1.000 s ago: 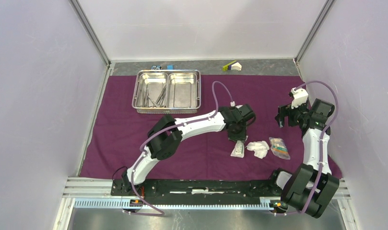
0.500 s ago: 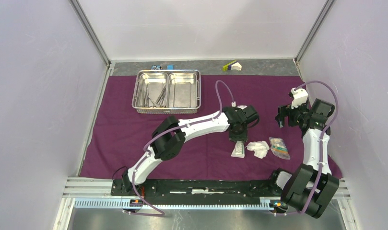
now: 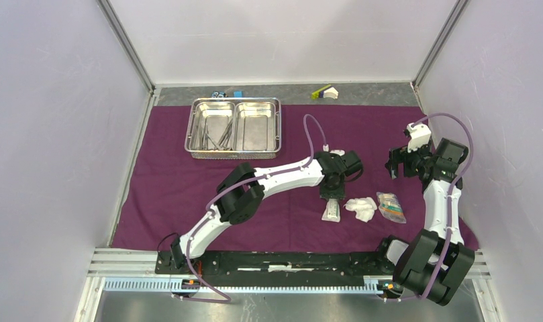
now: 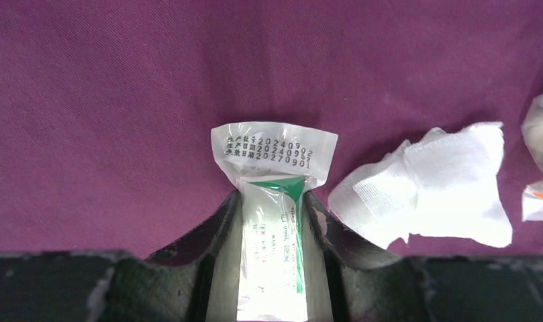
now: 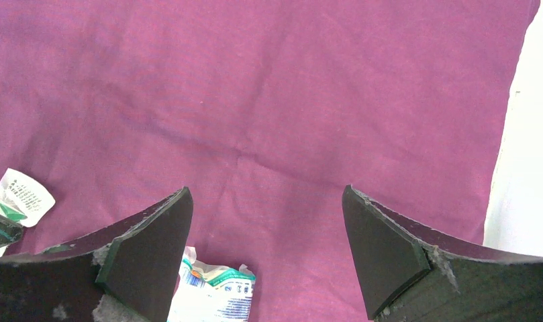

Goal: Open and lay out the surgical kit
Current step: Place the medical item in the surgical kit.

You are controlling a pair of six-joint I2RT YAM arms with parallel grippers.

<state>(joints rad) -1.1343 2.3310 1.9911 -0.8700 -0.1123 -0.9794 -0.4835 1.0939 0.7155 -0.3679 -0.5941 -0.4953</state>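
Quick update from the table. Over the last second my left arm swung its elbow out toward 3 o'clock and the wrist crept the same way, but the white packet barely moved, maybe a hair toward 6 o'clock. My left gripper has its jaws pinched on the packet's upper half, and the packet's top end lies flat on the purple cloth. The right arm hasn't budged. The right gripper hangs over bare cloth at 3 o'clock, jaws wide apart with nothing between them.

My read is the packet is basically in its spot and I'm just squaring it up before letting go. It sits at about 5 o'clock on the cloth, with the gauze just beside it at 3 o'clock and the small clear packet beyond that, so there's a neat little row. The steel tray is up at 11 o'clock, and the tweezers and forceps are in its left compartment, not laid out yet.

Readable print on the packet's flap is three lines: 生产批号 20240902, 生产日期 20240902, 失效日期 20270901. There's green print lower down on it and colored print on the clear packet — both too small for me to make out.
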